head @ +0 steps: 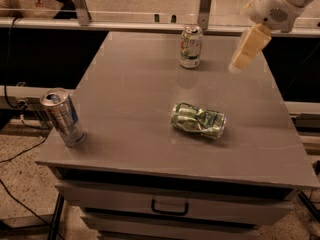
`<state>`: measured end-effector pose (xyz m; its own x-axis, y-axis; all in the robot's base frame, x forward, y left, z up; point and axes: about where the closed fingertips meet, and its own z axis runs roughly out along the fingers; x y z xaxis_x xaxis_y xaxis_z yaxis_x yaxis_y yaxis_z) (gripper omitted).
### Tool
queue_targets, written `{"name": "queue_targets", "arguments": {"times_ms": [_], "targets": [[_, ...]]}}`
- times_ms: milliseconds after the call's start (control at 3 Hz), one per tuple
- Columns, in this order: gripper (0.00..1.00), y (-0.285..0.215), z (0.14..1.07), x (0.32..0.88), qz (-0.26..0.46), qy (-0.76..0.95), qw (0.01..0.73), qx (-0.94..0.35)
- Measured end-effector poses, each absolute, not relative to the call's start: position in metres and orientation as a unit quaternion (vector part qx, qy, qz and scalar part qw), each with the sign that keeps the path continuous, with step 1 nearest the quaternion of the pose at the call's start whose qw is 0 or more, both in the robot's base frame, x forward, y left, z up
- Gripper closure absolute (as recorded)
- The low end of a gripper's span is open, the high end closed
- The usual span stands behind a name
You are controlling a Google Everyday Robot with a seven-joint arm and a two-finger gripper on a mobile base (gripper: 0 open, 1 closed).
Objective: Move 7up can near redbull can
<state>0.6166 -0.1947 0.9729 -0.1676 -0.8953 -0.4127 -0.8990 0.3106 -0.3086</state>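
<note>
The 7up can (191,46), white and light green with a silver top, stands upright near the far edge of the grey table (135,99). The redbull can (63,117), slim, silver and blue, stands upright at the table's front left corner. My gripper (246,54) hangs from the white arm at the upper right, above the table's far right part, to the right of the 7up can and apart from it. It holds nothing that I can see.
A green and silver, badly crushed can (198,120) lies on its side in the middle of the table. A drawer with a handle (169,207) sits under the tabletop. A rail with metal posts (204,5) runs behind the table. Cables (20,149) trail at the left.
</note>
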Motion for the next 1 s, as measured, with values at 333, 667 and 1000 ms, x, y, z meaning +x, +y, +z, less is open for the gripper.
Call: {"name": "queue_targets", "arguments": {"times_ms": [333, 667, 1000], "targets": [[0.00, -0.176, 0.992, 0.672, 0.034, 0.754, 0.339, -0.561], [0.00, -0.146, 1.009, 0.704, 0.076, 0.736, 0.404, -0.537], [0.00, -0.112, 0.995, 0.737, 0.114, 0.732, 0.435, -0.512]]}}
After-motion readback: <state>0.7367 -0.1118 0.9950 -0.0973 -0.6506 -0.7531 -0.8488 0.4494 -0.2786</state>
